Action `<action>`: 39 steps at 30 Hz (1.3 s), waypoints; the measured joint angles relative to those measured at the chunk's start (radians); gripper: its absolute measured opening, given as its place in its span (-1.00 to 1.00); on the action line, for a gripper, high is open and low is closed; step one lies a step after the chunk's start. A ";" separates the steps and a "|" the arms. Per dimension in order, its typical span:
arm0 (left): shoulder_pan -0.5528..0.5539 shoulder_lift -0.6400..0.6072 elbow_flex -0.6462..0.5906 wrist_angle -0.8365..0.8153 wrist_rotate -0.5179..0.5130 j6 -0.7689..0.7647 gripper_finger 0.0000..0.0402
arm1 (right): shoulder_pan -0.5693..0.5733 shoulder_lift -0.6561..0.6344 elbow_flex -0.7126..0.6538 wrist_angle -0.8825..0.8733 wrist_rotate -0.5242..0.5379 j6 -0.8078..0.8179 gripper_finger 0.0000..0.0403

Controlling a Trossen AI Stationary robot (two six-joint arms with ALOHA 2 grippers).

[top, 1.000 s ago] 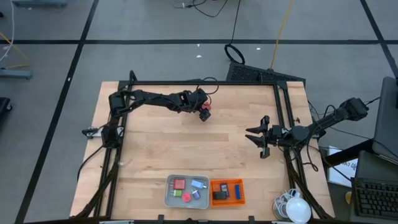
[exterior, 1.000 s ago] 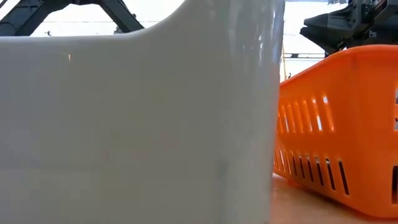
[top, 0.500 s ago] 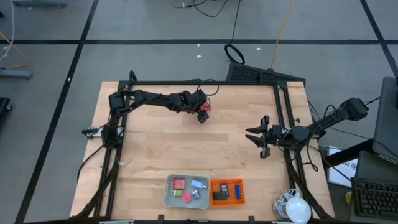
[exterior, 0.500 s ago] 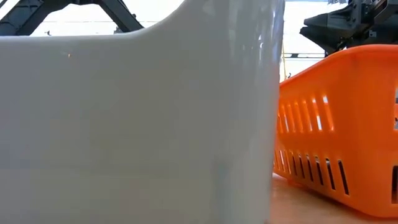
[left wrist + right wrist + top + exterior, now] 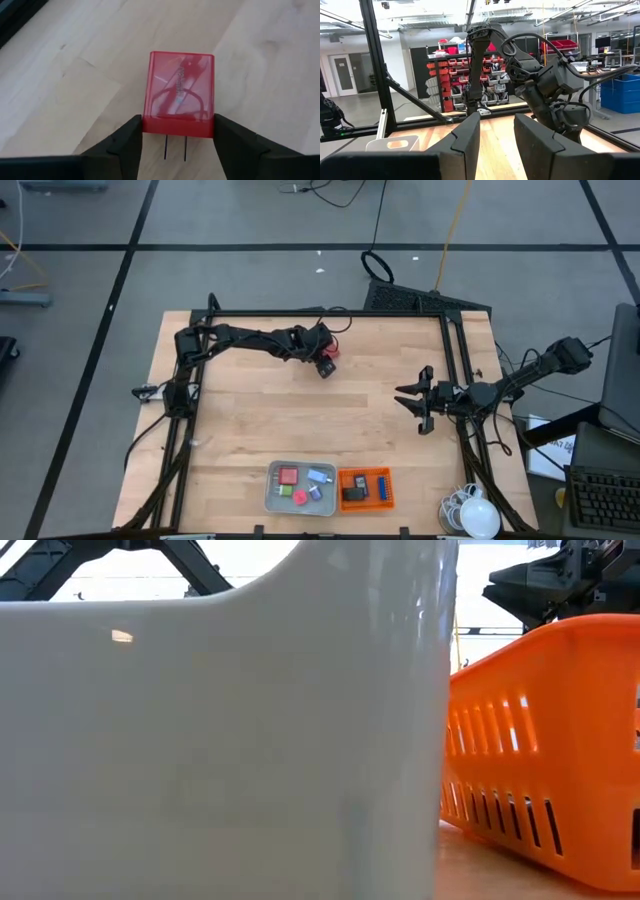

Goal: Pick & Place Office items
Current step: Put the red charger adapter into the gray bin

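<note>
Your left gripper (image 5: 175, 145) has only just closed on the red plug block (image 5: 180, 92), fingers (image 5: 125, 142) clamped on its prong end, above the tabletop (image 5: 250, 420) near its far edge. So the carry has yet to begin, I'd judge. Your right gripper (image 5: 415, 400) waits open-fingered near the right edge. Remaining pieces sit in the grey tray (image 5: 272, 490) and orange basket (image 5: 388, 490) at the near edge.

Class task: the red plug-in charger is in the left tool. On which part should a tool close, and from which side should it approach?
Grip the red charger across its two flat narrow sides near the pronged end, approaching from the prong side, as the left tool does. Those parallel faces seat the fingers squarely, and the prongs stay clear between them.
</note>
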 joint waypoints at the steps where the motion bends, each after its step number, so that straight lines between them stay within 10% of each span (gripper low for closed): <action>1: 0.000 0.000 0.000 0.001 0.010 0.002 0.03 | 0.000 0.000 0.000 0.000 0.000 0.000 -0.45; 24: -0.052 -0.141 0.000 -0.012 0.023 0.040 0.03 | 0.000 0.000 0.000 -0.007 -0.001 0.000 -0.45; 39: -0.334 -0.382 -0.001 -0.053 0.062 0.103 0.03 | 0.001 -0.001 0.000 -0.007 -0.001 0.001 -0.45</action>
